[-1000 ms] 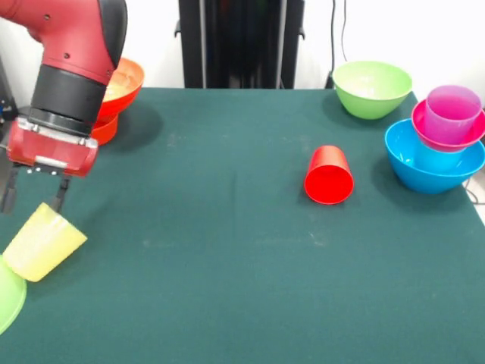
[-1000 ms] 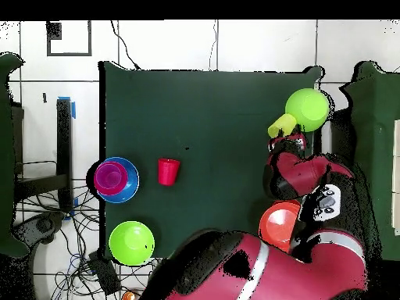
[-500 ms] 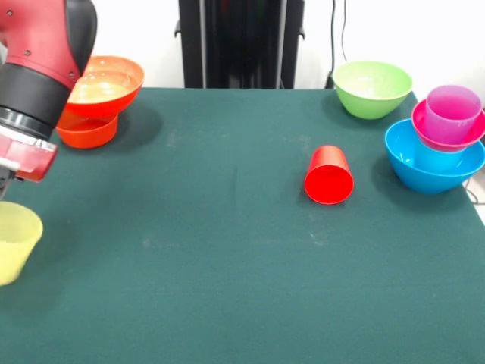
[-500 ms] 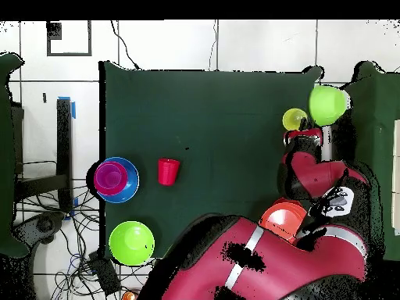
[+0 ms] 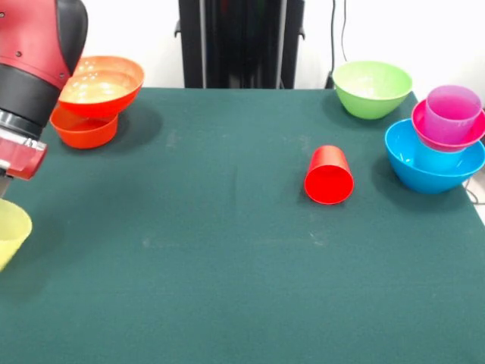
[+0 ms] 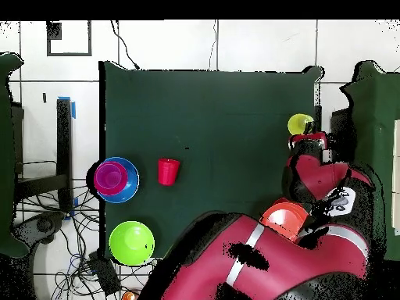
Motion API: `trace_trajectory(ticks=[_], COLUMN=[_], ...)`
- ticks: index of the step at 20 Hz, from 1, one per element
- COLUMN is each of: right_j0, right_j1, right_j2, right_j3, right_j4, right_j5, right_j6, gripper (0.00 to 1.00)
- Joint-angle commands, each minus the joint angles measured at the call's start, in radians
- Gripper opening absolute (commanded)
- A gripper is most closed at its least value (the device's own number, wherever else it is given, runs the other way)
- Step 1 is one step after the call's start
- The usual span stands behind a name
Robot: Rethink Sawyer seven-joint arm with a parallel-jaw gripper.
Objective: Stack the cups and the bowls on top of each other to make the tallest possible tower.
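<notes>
Yellow cup (image 5: 10, 227) below arm (image 5: 34, 68) at table (image 5: 227, 265) edge; fingers holding it.

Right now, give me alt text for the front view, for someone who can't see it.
A red and black robot arm at the left edge holds a yellow cup over a green table. A red cup lies on its side mid-table, with stacked bowls at both far corners.

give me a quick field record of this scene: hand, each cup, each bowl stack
hand: at the table's edge holding the yellow cup
red cup: on its side, mid table, alone
purple cup: upright in magenta bowl, nested in blue bowl
orange bowls: stacked, wide one on top
lime green bowl: alone, upright
</notes>
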Motion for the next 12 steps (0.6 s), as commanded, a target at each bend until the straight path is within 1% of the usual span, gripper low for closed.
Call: trace_trajectory(ticks=[1, 2, 3, 5, 6, 7, 8, 11, 12], right_j0=[-0.082, -0.103, -0.139, -0.345, -0.397, -0.482, -0.502, -0.572, -0.582], right_j1=[-0.101, -0.119, -0.150, -0.249, -0.275, -0.318, -0.343, -0.425, -0.437], right_j2=[0.299, 0.339, 0.395, 0.664, 0.721, 0.811, 0.832, 0.899, 0.910], right_j3=[0.026, 0.045, 0.080, 0.250, 0.308, 0.407, 0.445, 0.545, 0.556], right_j4=[-0.224, -0.240, -0.253, -0.179, -0.107, 0.035, 0.088, 0.268, 0.294], right_j5=[0.262, 0.291, 0.330, 0.570, 0.670, 0.871, 0.945, 1.204, 1.246], right_j6=[0.091, 0.077, 0.056, -0.163, -0.246, -0.356, -0.401, -0.473, -0.487], gripper=[0.00, 0.00, 0.00, 0.00, 0.00, 0.00, 0.00, 0.00, 0.00])
